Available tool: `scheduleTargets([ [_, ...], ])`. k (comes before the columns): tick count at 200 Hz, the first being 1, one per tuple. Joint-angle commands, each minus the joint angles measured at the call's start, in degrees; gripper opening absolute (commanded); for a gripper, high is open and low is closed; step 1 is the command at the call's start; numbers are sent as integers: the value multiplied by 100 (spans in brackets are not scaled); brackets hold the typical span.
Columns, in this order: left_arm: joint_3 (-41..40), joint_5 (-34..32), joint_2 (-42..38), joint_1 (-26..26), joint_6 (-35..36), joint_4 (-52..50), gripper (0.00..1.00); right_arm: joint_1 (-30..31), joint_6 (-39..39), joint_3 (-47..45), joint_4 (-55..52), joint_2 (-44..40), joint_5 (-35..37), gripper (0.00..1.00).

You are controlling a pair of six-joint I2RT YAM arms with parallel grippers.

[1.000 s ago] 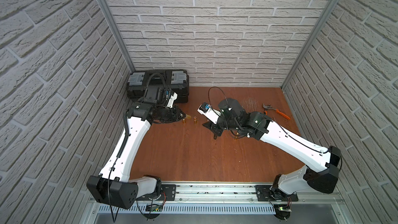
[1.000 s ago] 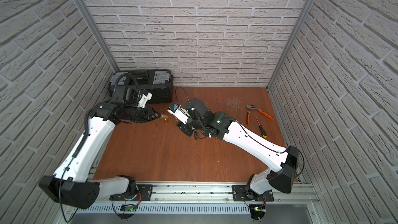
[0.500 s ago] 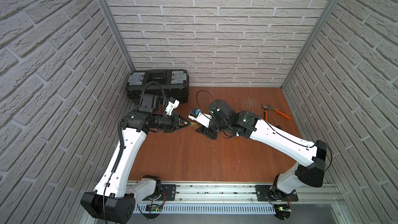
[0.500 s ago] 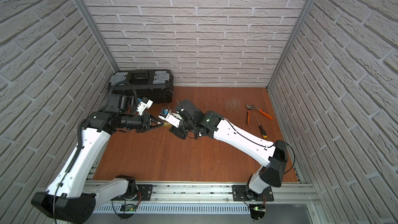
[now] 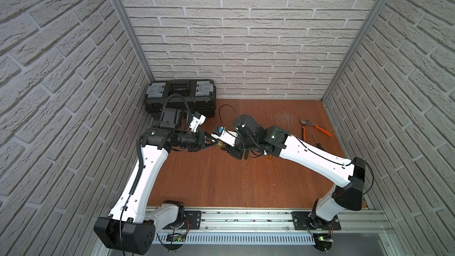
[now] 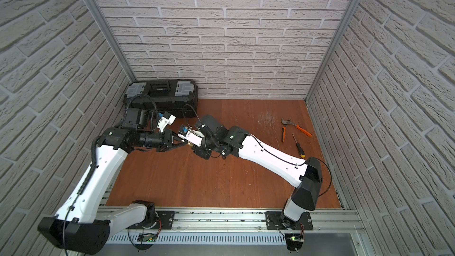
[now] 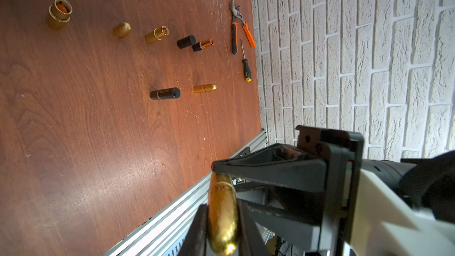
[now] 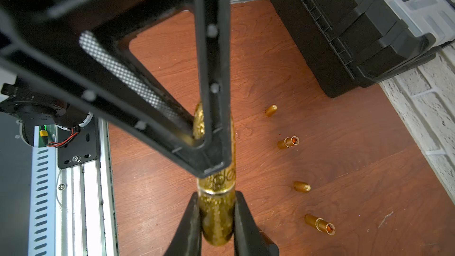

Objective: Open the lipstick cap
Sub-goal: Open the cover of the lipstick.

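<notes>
Above the table (image 5: 221,183), between the two arms: gold lipstick (image 8: 216,227) held in the air, clear of the wood. Grips: left gripper (image 8: 216,214) clamped on one half, right gripper (image 8: 211,160) clamped on the other, a thin seam ring (image 8: 216,191) showing between the two. Cannot tell which half comes off. Judgement: light, rigid shell; glossy and rounded, so probably slippery in a grip. Likely a friction fit, wanting a straight pull along its length, no bending. Best holds are the straight flanks either side of the seam, clear of the ring and off the tapered ends
</notes>
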Motion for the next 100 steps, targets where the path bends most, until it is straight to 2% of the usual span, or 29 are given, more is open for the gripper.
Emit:
scheduleTargets([
  [1, 184, 6, 98, 75, 303, -226, 12, 28, -20, -48, 302, -154, 230, 4],
  [100, 357, 345, 80, 994, 247, -77, 8, 34, 55, -876, 621, -520, 1177, 3],
])
